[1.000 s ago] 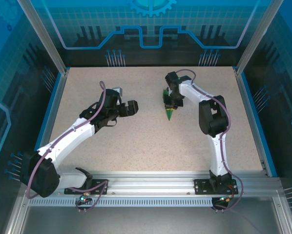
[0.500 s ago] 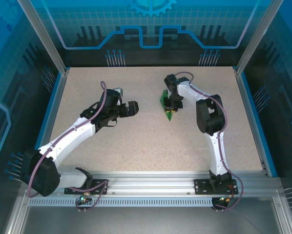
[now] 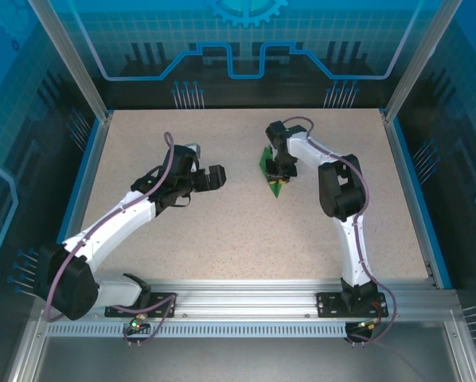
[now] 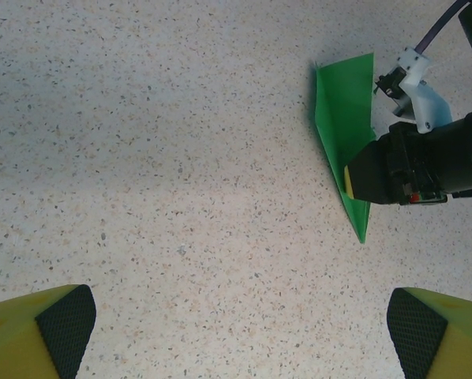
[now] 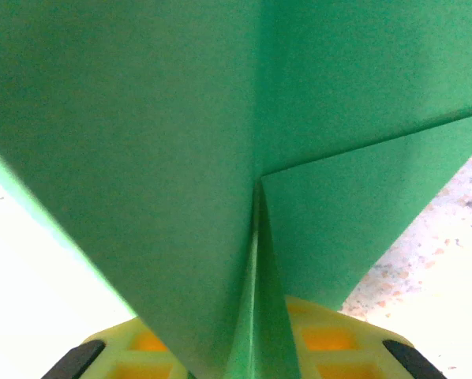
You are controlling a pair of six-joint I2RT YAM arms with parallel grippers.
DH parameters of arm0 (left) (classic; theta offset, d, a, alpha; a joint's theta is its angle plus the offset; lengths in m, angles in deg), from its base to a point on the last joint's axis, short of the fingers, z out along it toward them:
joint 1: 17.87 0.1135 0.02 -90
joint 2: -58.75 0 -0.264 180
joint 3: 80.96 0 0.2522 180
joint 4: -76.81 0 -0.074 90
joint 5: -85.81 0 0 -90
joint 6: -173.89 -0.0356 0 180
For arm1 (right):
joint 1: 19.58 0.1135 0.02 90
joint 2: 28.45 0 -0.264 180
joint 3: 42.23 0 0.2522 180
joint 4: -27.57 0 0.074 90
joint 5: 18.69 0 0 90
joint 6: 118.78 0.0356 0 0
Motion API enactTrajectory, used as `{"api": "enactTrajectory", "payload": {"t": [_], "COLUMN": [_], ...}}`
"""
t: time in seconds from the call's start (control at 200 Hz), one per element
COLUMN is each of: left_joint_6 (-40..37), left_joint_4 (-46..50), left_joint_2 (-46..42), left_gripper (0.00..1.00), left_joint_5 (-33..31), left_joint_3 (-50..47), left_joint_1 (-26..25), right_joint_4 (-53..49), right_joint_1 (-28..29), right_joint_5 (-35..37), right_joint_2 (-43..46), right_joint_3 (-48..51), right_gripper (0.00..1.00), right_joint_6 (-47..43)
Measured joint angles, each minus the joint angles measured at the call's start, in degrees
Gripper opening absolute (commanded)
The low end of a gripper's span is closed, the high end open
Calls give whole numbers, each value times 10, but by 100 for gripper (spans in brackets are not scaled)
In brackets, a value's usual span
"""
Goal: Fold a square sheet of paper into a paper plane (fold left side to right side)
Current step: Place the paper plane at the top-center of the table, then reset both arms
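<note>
Hiding most of the right gripper (image 3: pixel 276 180) up close, the green paper plane (image 5: pixel 181 158) is near mid tabletop (image 3: pixel 238 231); the jaws seem slightly open around its crease. Left gripper (image 3: pixel 215 177) hangs wide open, empty, well apart. Blue panelled walls (image 3: pixel 246 40) surround.

Paper plane (image 3: pixel 270 169) lies on the tabletop (image 3: pixel 222 231) a bit right of centre, in the far half, w/ its pointed tip toward the near edge & its wide end toward the back. Right gripper (image 3: pixel 279 180) is on the plane's right side near the tip, the plane loose in it — in the right wrist view the paper runs down btw. the two fingers (image 5: pixel 331 347). Left gripper (image 3: pixel 212 177) is left of the plane & well apart from it, over bare tabletop, approx. level w/ it front-to-back — jaws spread wide.
</note>
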Motion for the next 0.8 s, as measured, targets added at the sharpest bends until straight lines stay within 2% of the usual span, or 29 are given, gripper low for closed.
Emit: {"api": "enactTrajectory", "payload": {"t": [0.185,0.425,0.62,0.8], "left_joint_6": [2,5,7,0], "left_joint_4": [1,0,-6,-67], "left_joint_2": [7,9,7,-35], "left_gripper": [99,99,99,99], "left_joint_5": [9,33,32,-54], "left_joint_3": [10,16,15,-36], "left_joint_1": [11,43,80,99], "right_joint_4": [-14,-24,-10,72], "right_joint_1": [7,17,15,-5], "right_joint_5": [10,24,68,133], "right_joint_2": [25,102,223,398], "right_joint_3": [4,45,130,255], "right_gripper": [33,44,62,86], "right_joint_6": [-3,-3,-21,-45]}}
